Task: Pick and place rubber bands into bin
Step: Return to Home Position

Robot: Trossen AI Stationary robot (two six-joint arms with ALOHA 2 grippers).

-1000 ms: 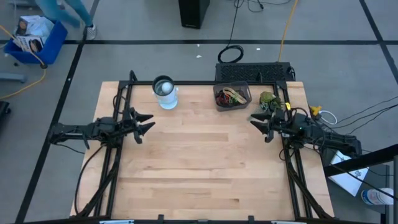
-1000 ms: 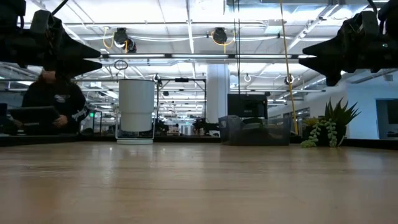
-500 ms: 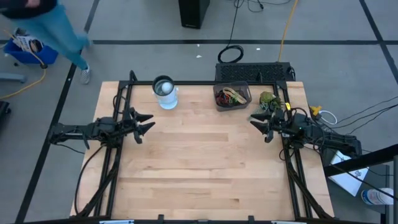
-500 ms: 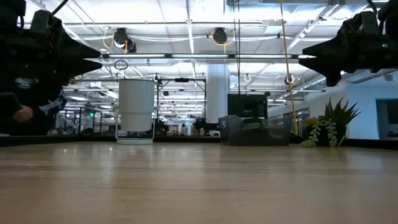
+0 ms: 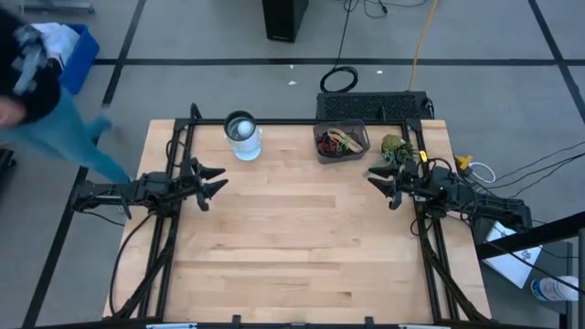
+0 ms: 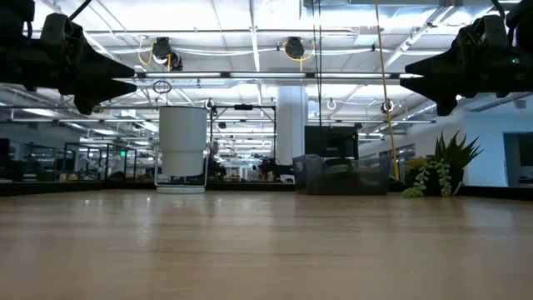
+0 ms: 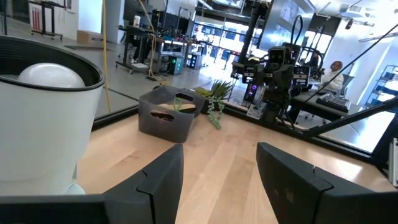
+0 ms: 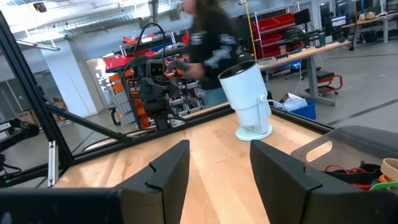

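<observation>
The smoky-grey bin point(image 5: 341, 142) stands on the table at the far edge, right of the middle; it also shows in the low view point(image 6: 340, 176), the left wrist view point(image 7: 166, 113) and the right wrist view point(image 8: 357, 155). Rubber bands point(image 5: 338, 142) in orange-red, green, tan and black lie inside it point(image 8: 373, 176). My left gripper point(image 5: 218, 181) hangs open and empty above the table's left side. My right gripper point(image 5: 376, 184) hangs open and empty above the table's right side, just near of the bin.
A white lamp stands at the far edge, left of the bin. A small green plant point(image 5: 395, 147) stands right of the bin. A person point(image 5: 41, 114) passes on the floor beyond the table's left edge.
Both arms have kept still. The person beyond the table's far left corner has walked along the floor toward the near side, by the table's left edge, and has left the low view.
</observation>
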